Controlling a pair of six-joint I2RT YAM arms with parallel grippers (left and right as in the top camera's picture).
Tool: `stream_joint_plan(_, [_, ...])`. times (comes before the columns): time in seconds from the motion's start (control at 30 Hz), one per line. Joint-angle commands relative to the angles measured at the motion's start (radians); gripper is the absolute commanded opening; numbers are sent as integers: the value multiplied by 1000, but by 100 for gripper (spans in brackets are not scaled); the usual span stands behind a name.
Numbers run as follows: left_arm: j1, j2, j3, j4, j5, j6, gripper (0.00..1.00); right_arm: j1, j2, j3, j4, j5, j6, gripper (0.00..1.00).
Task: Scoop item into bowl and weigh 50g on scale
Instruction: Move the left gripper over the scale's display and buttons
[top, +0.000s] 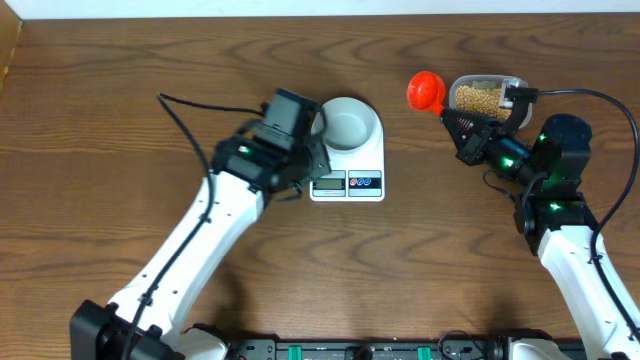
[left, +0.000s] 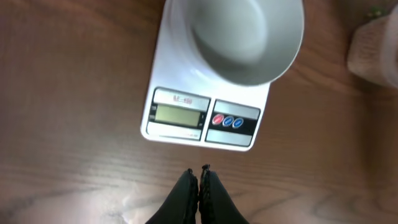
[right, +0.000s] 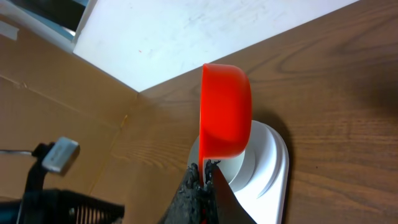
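- bowl (top: 347, 124) sits on the scale (top: 372, 160), toward its 12 o'clock end, leaving the display and buttons at the 6 o'clock edge uncovered; this part of the setup looks done.
- the left wrist view shows the bowl's inside pale and bare, with no beans in it, so by my judgement nothing is weighed yet.
- the display is lit grey-green, but its digits are too small to read.
- all the beans (top: 478, 97) i can see lie in the clear container (top: 512, 84), at about 2 o'clock from the scale and well apart from it.
- right gripper (right: 205, 169) is clenched on the handle of the red scoop (top: 427, 92).
- the scoop hangs at the container's 9 o'clock side, between container and bowl.
- the overhead view shows only red in the scoop's cup and the right wrist view shows its outside, so i cannot tell for sure if it carries beans; it looks unloaded.
- left gripper (left: 199, 177) is clamped together on nothing, hovering over bare table (top: 150, 60) at 9 o'clock of the scale, near the display.
- left to do, as i judge it: fill the scoop from the container, carry it toward 9 o'clock to the bowl, tip it in, then repeat or trim until the scale shows the target.
- overall the task looks early: setup ready, no transfer visible.
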Motion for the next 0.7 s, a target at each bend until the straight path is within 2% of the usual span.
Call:
stream_joint_plan(0.0, [-63,10,-9,-6,-131,-111,8,-5,1,18,-2,-26,-2,1])
stream_joint_plan(0.13, [-127,10,-9,-6,-207,-210,7,-5,1,18,-12,-36,-2,1])
stream_joint_plan(0.5, [-179,12,-49,-5,-237,-396,7,-5,1,18,-53,-40,-4,1])
stream_joint_plan(0.67, [-180,37,-64,-5,-237,-397,7,-5,1,18,-73,-40,-12,1])
